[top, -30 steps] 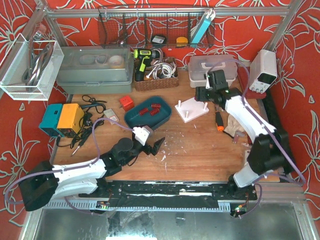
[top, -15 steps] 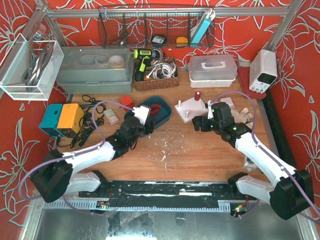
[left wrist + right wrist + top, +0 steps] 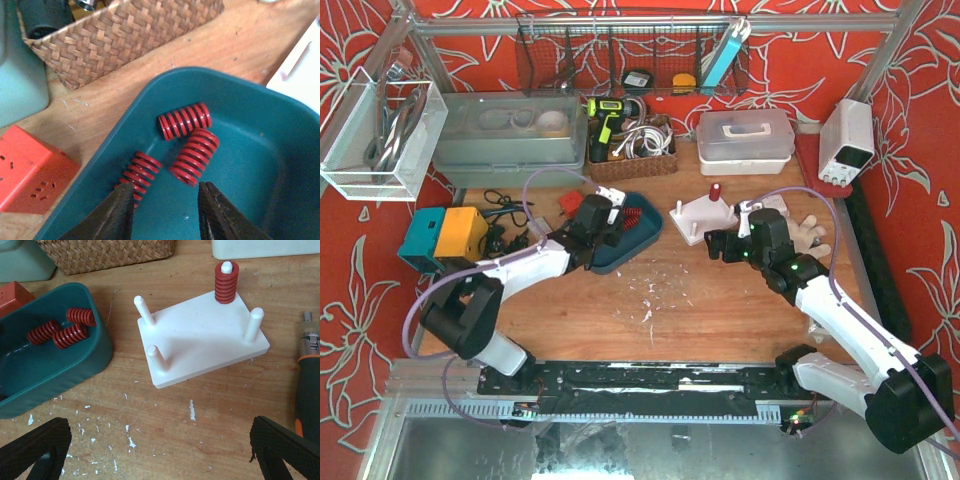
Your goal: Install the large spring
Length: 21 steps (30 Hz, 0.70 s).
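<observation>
Three red springs lie in the teal tray [image 3: 250,150]: a thick one [image 3: 194,156], one behind it [image 3: 185,121] and a thinner one [image 3: 139,172]. My left gripper [image 3: 165,200] hangs above the tray [image 3: 645,238]. Its jaws stand narrowly apart with nothing between them, and the left fingertip [image 3: 122,200] is over the thinner spring. A white peg plate [image 3: 200,340] carries one red spring [image 3: 226,284] on its far right peg. The other three pegs are bare. My right gripper [image 3: 160,447] is wide open over the bare table, just in front of the plate [image 3: 705,218].
A wicker basket [image 3: 120,35] stands just behind the tray and a red block [image 3: 30,175] to its left. An orange-handled screwdriver [image 3: 307,385] lies right of the plate, near a glove [image 3: 810,235]. A clear lidded box [image 3: 745,140] stands behind the plate.
My left arm has reached from the table's front over the tray and its jaws have narrowed. My right arm has drawn back from the plate, leaving a spring on the peg.
</observation>
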{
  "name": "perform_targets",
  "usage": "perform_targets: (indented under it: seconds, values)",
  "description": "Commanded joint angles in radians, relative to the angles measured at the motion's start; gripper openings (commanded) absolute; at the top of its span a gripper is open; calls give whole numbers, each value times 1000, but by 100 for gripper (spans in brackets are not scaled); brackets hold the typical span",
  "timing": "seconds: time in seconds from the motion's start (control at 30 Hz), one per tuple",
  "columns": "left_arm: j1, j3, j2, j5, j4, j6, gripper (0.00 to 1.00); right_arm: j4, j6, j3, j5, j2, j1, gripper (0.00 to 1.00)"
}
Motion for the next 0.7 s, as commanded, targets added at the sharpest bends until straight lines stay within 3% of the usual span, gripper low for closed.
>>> perform_targets:
  seconds: [0.0,0.27,0.47,0.67]
  values:
    - [22,95,82,11,-148,47,38,22,12,-16,11,-11,9,98]
    - [54,195,193,18,-245,74,37,26,11,-20,14,-10,12,98]
    - [56,226,236,166,-256,84,36,24,6,-17,22,-7,12,97]
    - [51,266,277,216,-246,91,37,22,1,-16,30,-5,13,97]
